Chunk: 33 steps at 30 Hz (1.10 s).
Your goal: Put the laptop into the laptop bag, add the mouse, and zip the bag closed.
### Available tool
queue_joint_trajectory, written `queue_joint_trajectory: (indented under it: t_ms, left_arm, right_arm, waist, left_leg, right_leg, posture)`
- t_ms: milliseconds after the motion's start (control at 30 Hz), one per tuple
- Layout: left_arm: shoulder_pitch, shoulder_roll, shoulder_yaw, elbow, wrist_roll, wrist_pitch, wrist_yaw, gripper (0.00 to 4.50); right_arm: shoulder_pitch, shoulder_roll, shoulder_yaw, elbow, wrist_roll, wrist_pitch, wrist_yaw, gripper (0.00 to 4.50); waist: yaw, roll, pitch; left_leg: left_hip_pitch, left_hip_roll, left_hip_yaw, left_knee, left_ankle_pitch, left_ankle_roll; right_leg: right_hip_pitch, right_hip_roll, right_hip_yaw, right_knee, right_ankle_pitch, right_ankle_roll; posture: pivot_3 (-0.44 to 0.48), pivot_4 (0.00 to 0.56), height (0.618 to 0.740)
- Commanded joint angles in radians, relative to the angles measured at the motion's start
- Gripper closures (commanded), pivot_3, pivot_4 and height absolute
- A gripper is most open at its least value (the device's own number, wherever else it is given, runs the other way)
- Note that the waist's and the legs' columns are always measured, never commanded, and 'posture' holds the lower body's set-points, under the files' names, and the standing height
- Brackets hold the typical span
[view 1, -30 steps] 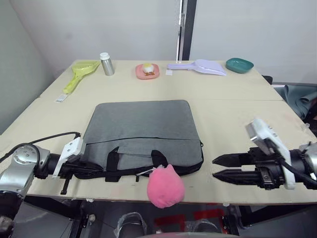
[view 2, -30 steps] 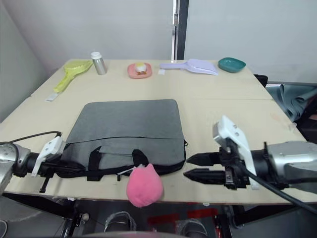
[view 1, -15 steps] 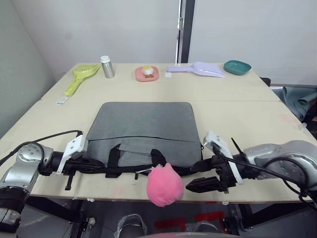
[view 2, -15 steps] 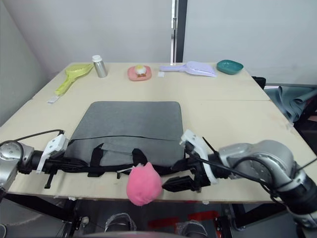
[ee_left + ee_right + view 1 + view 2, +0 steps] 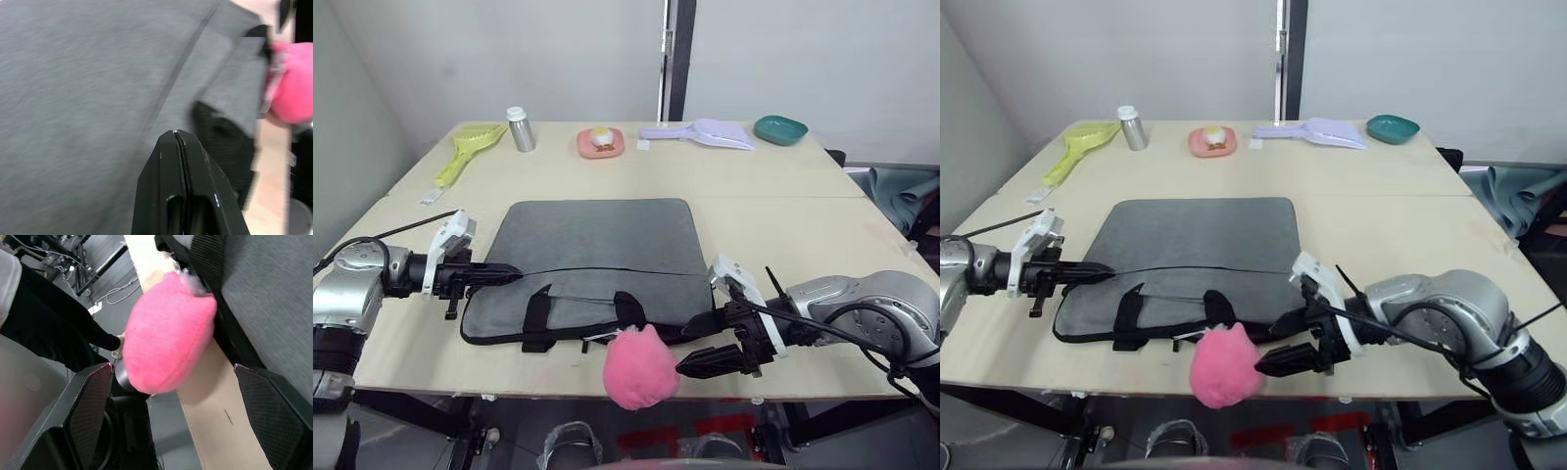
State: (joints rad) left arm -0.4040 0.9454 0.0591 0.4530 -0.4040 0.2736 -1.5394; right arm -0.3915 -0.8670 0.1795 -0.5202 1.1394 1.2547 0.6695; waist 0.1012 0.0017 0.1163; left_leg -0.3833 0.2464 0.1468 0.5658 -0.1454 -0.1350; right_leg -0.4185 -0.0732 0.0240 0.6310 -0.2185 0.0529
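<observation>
The grey laptop bag (image 5: 597, 240) lies flat in the middle of the table, black strap handles (image 5: 626, 308) toward the front edge. My left gripper (image 5: 512, 271) is shut, its tip raised above the bag's grey front, in from the left edge; it does not pinch the zipper pull. In the left wrist view the fingertips (image 5: 176, 139) press together over grey fabric. My right gripper (image 5: 690, 346) is open at the bag's front right corner, beside a soft pink blob (image 5: 639, 367) hanging off the table edge by the handles. The laptop and the mouse are out of view.
Along the far edge stand a green scoop (image 5: 470, 149), a metal canister (image 5: 521, 128), a pink plate with food (image 5: 601, 143), a lavender scoop (image 5: 705, 132) and a teal bowl (image 5: 780, 129). Grey cloth (image 5: 901, 191) lies off the table's right side.
My left gripper has moved from the bag's front left corner up and back to above the bag's grey front. My right gripper came in from the right to the bag's front right corner.
</observation>
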Motion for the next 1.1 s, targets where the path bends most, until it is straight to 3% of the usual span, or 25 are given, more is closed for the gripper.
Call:
queue_joint_trajectory:
  t_ms: [33,233,567,933,1100]
  left_arm:
    - [0.000,-0.038,-0.039,0.066,0.046,-0.043,-0.017,4.50]
    - [0.052,-0.093,-0.095,0.073,0.080,-0.068,-0.035,4.50]
    - [-0.057,-0.145,-0.110,0.353,0.165,-0.187,0.010,4.50]
    - [-0.043,-0.164,-0.114,0.329,0.160,-0.175,-0.015,4.50]
    - [-0.033,-0.170,-0.112,0.314,0.161,-0.175,-0.007,4.50]
  right_arm:
    - [-0.007,-0.005,-0.020,-0.042,-0.001,0.005,0.014,0.29]
    - [-0.009,0.013,-0.027,-0.045,0.003,0.025,-0.009,0.29]
    - [-0.021,0.114,0.024,-0.024,-0.009,0.108,-0.091,0.29]
    - [-0.104,0.269,0.125,0.092,-0.152,0.140,-0.124,0.29]
    - [-0.093,0.306,0.110,0.114,-0.156,0.179,-0.124,1.76]
  waist:
    - [0.002,0.000,0.000]
    - [0.008,0.000,-0.001]
    - [0.021,0.005,-0.007]
    - [0.009,0.012,-0.013]
    - [0.014,0.013,-0.014]
  left_leg:
    - [0.000,0.000,0.000,0.000,0.000,0.000]
    - [0.001,0.000,0.000,0.000,0.000,0.000]
    - [0.017,-0.001,0.000,-0.001,0.000,0.000]
    - [0.017,-0.002,-0.001,-0.004,-0.001,-0.001]
    - [0.016,-0.003,0.000,-0.004,-0.001,-0.001]
  right_leg:
    - [0.000,0.000,0.000,0.000,0.000,0.000]
    - [0.001,-0.001,0.000,0.000,0.000,0.000]
    - [0.016,-0.004,0.002,0.003,0.000,0.000]
    - [0.014,-0.007,0.002,0.007,0.000,0.001]
    - [0.013,-0.008,0.001,0.004,0.000,0.001]
  posture:
    - [0.000,0.150,0.740]
    - [0.000,0.150,0.740]
    - [0.000,0.150,0.740]
    - [0.000,0.150,0.740]
    - [0.000,0.150,0.740]
